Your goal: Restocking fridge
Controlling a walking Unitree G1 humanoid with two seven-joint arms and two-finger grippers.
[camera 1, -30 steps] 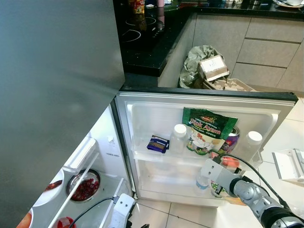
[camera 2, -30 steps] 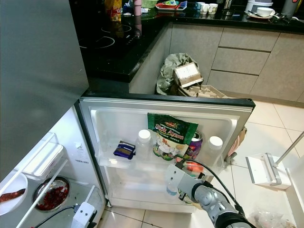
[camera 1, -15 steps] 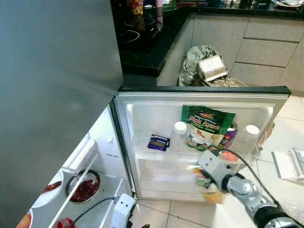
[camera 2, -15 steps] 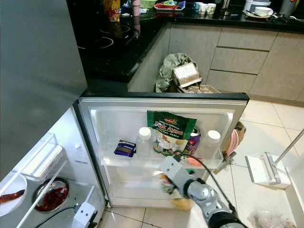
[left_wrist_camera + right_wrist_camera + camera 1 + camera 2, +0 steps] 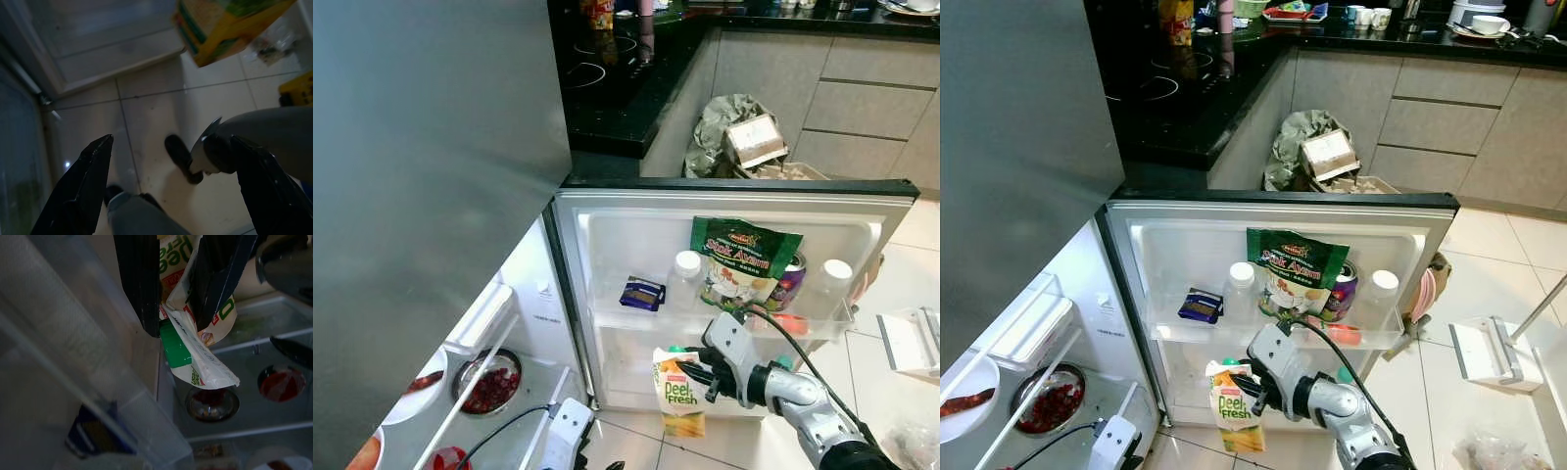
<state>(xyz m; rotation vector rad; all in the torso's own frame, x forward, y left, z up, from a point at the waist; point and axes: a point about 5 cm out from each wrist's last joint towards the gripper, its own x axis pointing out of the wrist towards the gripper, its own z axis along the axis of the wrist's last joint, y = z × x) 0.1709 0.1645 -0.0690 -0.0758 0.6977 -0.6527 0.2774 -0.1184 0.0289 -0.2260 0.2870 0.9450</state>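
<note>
In the left eye view, a juice carton marked "Peel Fresh" is held by its top in the right gripper, hanging in front of the lower part of the open fridge door, above the tiled floor. On the door shelf a green snack bag, a white-capped bottle, a small dark packet and a purple can are seen.

In the right eye view, a bowl of red food is seen inside the fridge, low on the left.

In the left wrist view, the left gripper is seen with its fingers spread wide apart over the floor, with the carton's yellow bottom beyond them.

In the right wrist view, the carton's folded top and green cap are clamped between the two black fingers; the blurred dark shape below is probably the small packet.
</note>
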